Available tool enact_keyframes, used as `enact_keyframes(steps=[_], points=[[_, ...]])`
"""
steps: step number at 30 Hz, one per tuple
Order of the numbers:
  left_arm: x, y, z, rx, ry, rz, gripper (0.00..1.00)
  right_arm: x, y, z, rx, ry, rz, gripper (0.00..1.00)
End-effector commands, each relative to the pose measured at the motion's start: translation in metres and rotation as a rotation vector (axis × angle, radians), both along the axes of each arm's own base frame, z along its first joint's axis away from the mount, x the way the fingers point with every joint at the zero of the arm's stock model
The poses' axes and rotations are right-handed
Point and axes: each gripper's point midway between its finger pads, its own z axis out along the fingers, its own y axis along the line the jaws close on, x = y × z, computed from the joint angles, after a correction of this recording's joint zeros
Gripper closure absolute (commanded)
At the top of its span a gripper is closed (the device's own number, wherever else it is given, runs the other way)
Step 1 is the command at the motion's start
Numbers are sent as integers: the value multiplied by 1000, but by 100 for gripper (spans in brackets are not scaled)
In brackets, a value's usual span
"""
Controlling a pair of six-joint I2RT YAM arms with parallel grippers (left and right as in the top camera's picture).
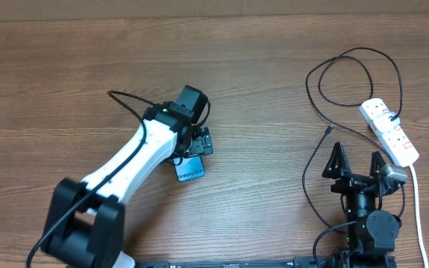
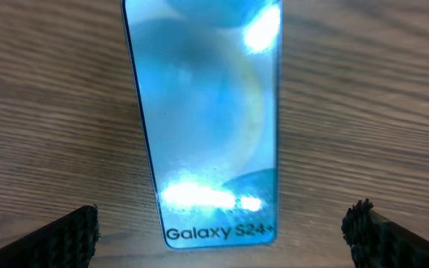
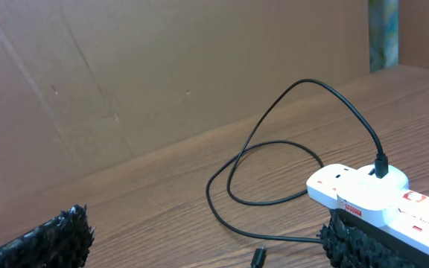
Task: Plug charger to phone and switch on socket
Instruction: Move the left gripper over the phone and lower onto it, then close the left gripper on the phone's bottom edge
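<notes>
The slim blue-screened smartphone (image 1: 191, 171) lies mid-frame on the wooden desk (image 1: 65, 74) beneath the wide-open left gripper (image 1: 197, 147). The right gripper (image 1: 357, 162), equally wide, is poised lower right. The thin black charger cable (image 1: 319, 74) could be nudged away.

Phone (image 1: 191, 171) mostly beneath the left arm (image 1: 136, 160) overhead; socket (image 3: 363, 190) partly beyond the right wrist view's edge.
</notes>
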Motion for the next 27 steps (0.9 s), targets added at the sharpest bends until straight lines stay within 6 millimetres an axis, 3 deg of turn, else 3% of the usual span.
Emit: enact_keyframes(steps=[1, 11, 27], points=[[3, 1, -12, 7, 34, 61, 0, 0, 1, -1, -15, -4, 8, 0], [17, 6, -32, 14, 33, 48, 1, 0, 1, -1, -15, -4, 8, 0], [27, 12, -31, 52, -13, 30, 0, 0, 1, -1, -15, -4, 8, 0]])
